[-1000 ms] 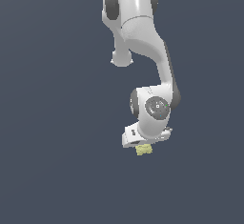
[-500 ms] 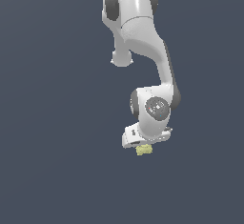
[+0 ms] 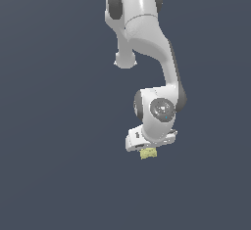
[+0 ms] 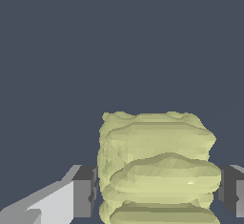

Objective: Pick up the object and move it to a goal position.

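Almost nothing is changing between the earlier exterior pictures and now. The arm [image 3: 147,38] is keeping the same bent pose, and the end effector [image 3: 148,150] is sitting at the same spot against the dark background. The object [image 3: 148,153] is hanging just beneath it in the same place, with the same tilt. If any drift is happening over this last second, it is too slight to make out at the earlier pictures' coarser size; the wrist view has no earlier picture to compare against.
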Robot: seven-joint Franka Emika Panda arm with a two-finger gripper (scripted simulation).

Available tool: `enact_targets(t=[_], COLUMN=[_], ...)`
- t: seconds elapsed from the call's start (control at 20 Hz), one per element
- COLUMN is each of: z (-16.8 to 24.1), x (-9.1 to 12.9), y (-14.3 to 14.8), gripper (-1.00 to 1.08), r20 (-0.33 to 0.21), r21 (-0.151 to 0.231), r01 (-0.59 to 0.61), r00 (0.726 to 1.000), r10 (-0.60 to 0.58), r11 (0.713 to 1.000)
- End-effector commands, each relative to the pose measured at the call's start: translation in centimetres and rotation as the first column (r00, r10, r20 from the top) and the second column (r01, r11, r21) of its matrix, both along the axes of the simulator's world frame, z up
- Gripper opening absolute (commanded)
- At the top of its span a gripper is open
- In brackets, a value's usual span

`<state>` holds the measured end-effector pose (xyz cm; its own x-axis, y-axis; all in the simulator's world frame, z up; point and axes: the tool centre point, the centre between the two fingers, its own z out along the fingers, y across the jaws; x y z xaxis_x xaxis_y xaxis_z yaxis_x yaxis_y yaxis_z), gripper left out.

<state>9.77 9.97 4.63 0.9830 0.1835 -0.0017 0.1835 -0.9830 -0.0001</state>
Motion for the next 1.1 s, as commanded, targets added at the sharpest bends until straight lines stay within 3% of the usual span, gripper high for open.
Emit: enact_targets(t=[0.0, 0.4, 1.05], z=[0.8, 6.2, 21.0], x=[0.0, -0.6, -2.2], y=[0.0, -0.1, -0.1], gripper=[-1.00, -1.00, -1.00], r20=[0.001, 0.001, 0.002], r21=[0.000, 0.000, 0.000], r01=[0.000, 0.000, -0.001], r00=[1.000, 1.000, 1.000], r10=[0.000, 0.000, 0.001], r11=[1.000, 1.000, 1.000])
